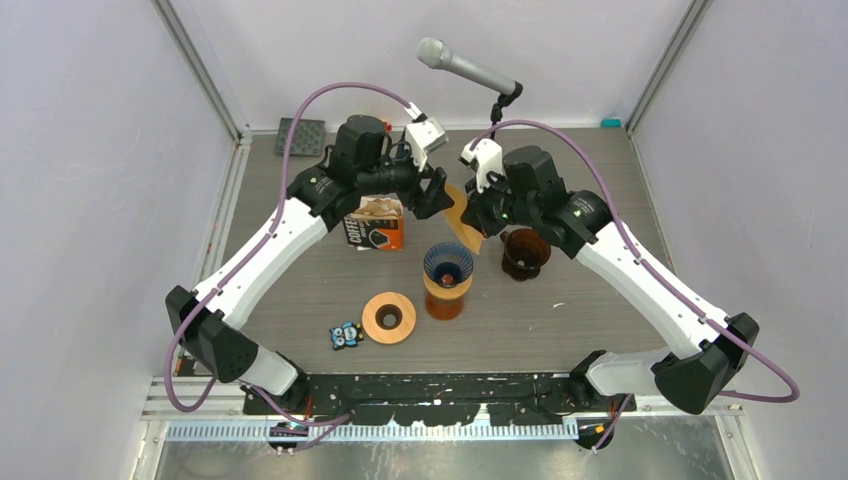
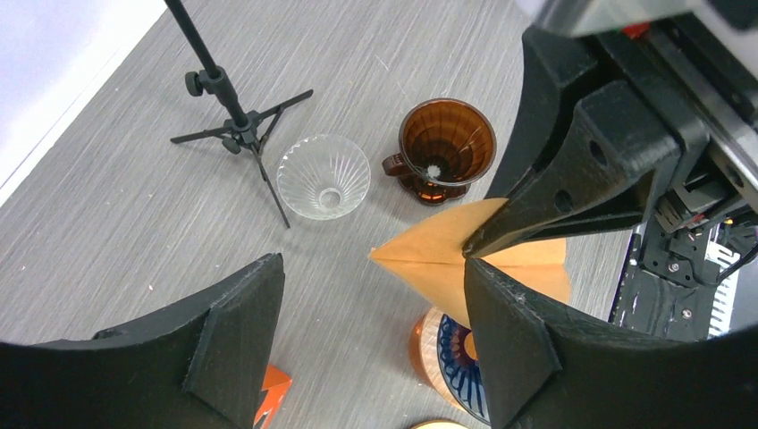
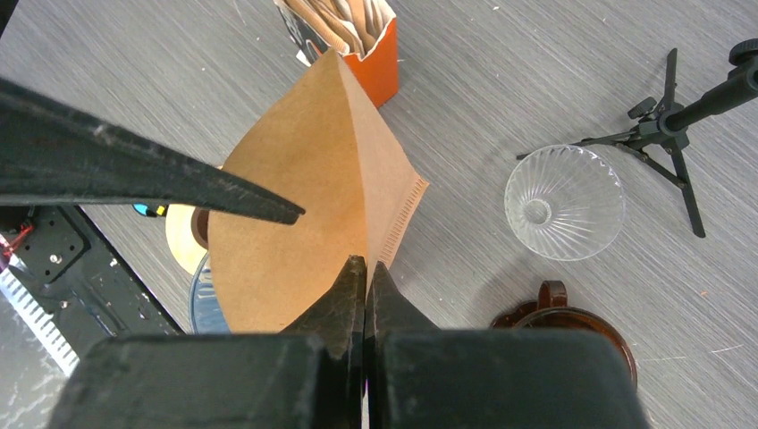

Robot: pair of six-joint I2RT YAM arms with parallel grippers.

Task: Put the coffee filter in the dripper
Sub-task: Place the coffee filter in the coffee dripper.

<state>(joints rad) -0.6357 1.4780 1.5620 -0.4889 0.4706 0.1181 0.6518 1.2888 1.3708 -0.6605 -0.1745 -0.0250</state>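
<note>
A brown paper coffee filter [image 3: 304,206], folded to a cone, hangs in the air with my right gripper [image 3: 365,268] shut on its seam edge. In the top view the filter [image 1: 462,215] is just behind a blue dripper [image 1: 447,262] on an orange stand. My left gripper [image 2: 368,277] is open right beside the filter [image 2: 429,264], and one of its fingers [image 3: 134,170] crosses in front of the paper. A dark brown dripper [image 1: 525,250] stands to the right. A clear glass dripper [image 2: 324,176] sits further back.
An orange box of filters [image 1: 377,225] stands left of the blue dripper. A wooden ring [image 1: 388,317] and a small blue toy [image 1: 346,336] lie near the front. A microphone on a tripod [image 2: 237,125] stands behind the glass dripper.
</note>
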